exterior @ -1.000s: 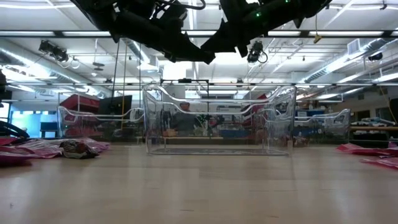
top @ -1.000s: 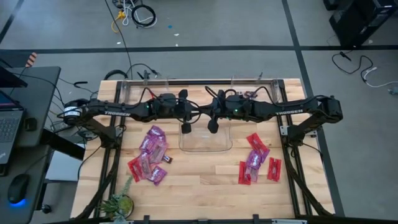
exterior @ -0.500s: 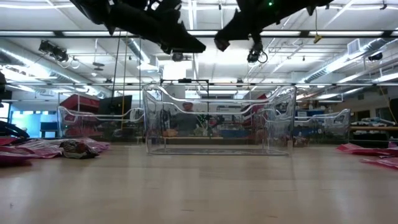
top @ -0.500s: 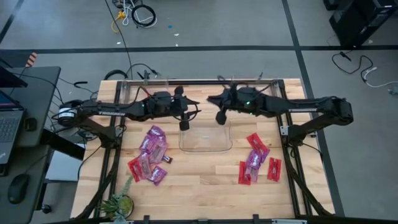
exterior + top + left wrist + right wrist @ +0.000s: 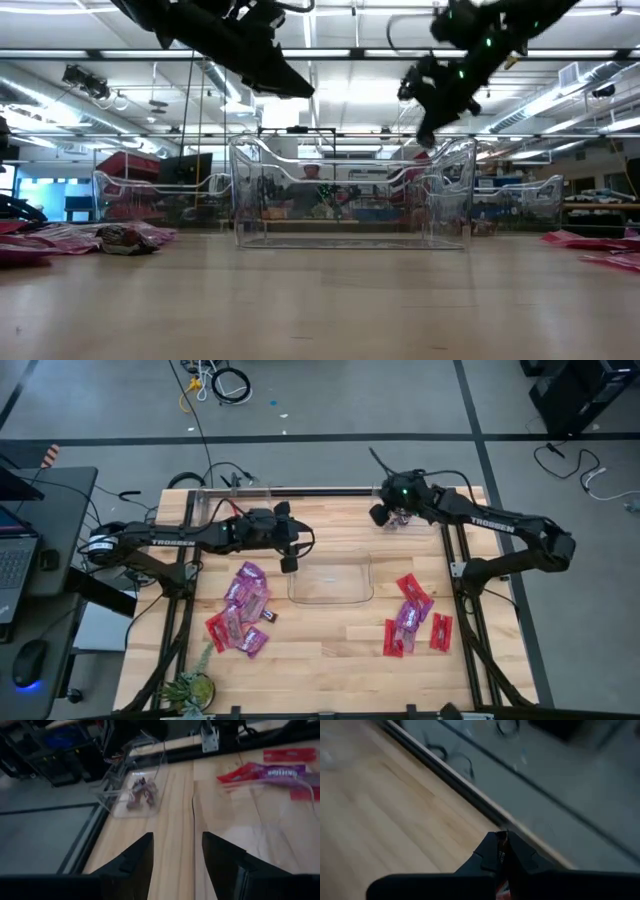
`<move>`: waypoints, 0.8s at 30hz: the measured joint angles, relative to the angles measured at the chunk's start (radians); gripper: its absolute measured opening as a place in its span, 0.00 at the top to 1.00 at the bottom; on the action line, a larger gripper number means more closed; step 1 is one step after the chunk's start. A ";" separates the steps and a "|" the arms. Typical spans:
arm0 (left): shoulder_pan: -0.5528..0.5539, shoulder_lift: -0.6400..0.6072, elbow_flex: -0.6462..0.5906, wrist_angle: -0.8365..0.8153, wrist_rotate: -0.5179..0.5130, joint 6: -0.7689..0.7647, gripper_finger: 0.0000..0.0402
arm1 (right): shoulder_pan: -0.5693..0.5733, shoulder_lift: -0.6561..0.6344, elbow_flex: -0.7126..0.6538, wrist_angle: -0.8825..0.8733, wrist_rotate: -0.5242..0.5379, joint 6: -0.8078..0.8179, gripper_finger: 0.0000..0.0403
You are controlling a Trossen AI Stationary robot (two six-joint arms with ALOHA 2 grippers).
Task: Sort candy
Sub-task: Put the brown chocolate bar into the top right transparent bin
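Wooden table (image 5: 320,650) carries two heaps of candy: a purple and red heap (image 5: 243,610) on the left side and a mostly red heap (image 5: 412,616) on the right side, with a clear bin (image 5: 331,578) between them near the middle. Left gripper (image 5: 289,563) hangs above the bin's left edge, its fingers (image 5: 131,862) spread apart and nothing between them. Right gripper (image 5: 379,515) is at the far right part of the table, just beside a small clear bin (image 5: 405,517) by the back rail; its fingers (image 5: 496,851) are pressed together, and a sliver of red shows between them in the right wrist view, too little to say what it is. Left wrist view shows that small bin (image 5: 134,790) with a few wrapped pieces inside, and red and purple candy (image 5: 270,770) lying flat on the wood.
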 joint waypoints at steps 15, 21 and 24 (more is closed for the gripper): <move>0.000 0.000 0.000 -0.089 0.014 -0.048 0.58 | -0.298 0.189 -0.150 -0.012 -0.074 0.092 0.92; -0.017 0.000 0.000 -0.270 0.014 -0.087 0.58 | -0.305 0.204 -0.150 -0.029 -0.074 0.086 0.79; -0.046 0.000 0.000 -0.371 0.026 -0.105 0.58 | -0.305 0.181 -0.150 -0.037 -0.067 0.048 0.71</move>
